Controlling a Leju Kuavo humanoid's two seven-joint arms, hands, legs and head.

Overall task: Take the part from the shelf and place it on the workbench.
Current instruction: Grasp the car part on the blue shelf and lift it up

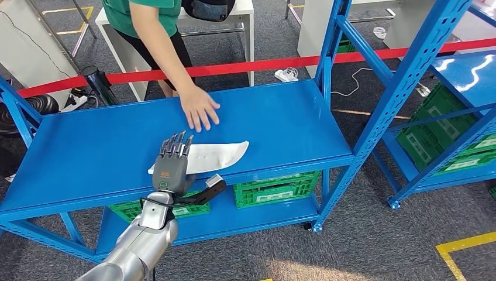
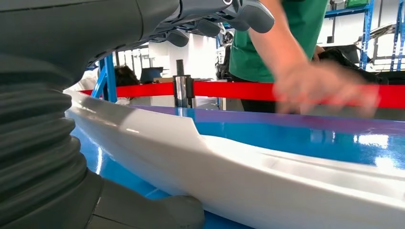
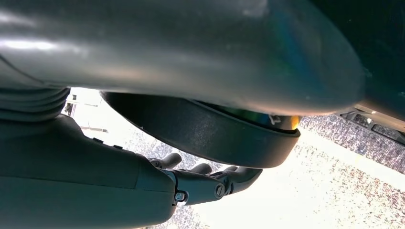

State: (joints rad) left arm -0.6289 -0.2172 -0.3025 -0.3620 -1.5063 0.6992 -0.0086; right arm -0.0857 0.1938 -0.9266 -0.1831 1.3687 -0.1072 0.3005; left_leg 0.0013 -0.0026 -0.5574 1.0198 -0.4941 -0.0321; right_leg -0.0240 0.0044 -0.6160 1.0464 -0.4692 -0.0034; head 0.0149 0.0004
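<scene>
Left arm reaches forward and up over the front edge of the blue shelf [image 1: 88, 158]. The left hand [image 1: 172, 161] lies palm down over the near-left end of the white part [image 1: 219, 155], fingers [image 1: 175, 143] extended above it, thumb [image 1: 213, 186] low beside the part over the shelf's top board. In the left wrist view the fingers [image 2: 210, 24] sit above the white part [image 2: 267, 176] with a gap showing and the thumb [image 2: 157, 212] lies below it; the hand is open around the part, no closed grip evident.

One white part, long and flat, lies on the top board of the shelf near its front edge.

Right hand [image 3: 200, 183]: fingers partly curled, nothing seen held; whether closed cannot be told.

A small orange marking sits on the back of the left hand; not legible.

One person's hand [image 1: 199, 108] is in the air above the shelf, behind the part and apart from it. Two green crates [image 1: 275, 188] stand on the lower board. One red barrier tape [image 1: 245, 67] runs behind the shelf.
</scene>
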